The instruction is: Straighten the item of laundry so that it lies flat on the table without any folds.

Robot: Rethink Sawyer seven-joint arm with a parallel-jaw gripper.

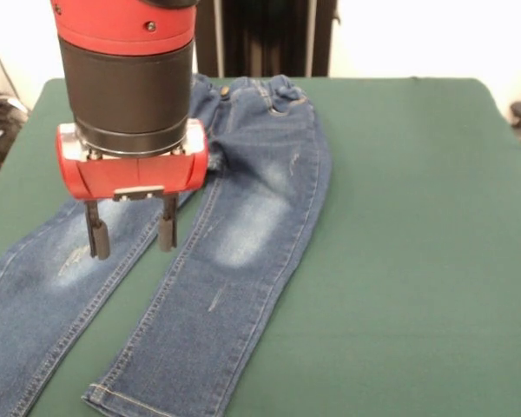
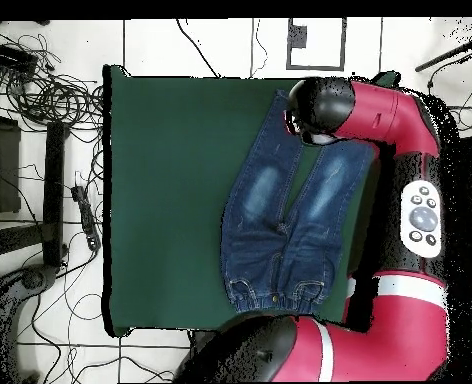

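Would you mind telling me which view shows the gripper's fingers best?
The front view: both fingers of the gripper hang apart above the jeans. In the overhead view the arm hides them.

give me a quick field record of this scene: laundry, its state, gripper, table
laundry: jeans, blue denim, faded thigh patches
state: spread on the table, legs apart in a V, waistband bunched at the robot's end
gripper: gripper open, empty, fingers pointing down over the lower legs toward the hems
table: table dark green, bare beside the jeans
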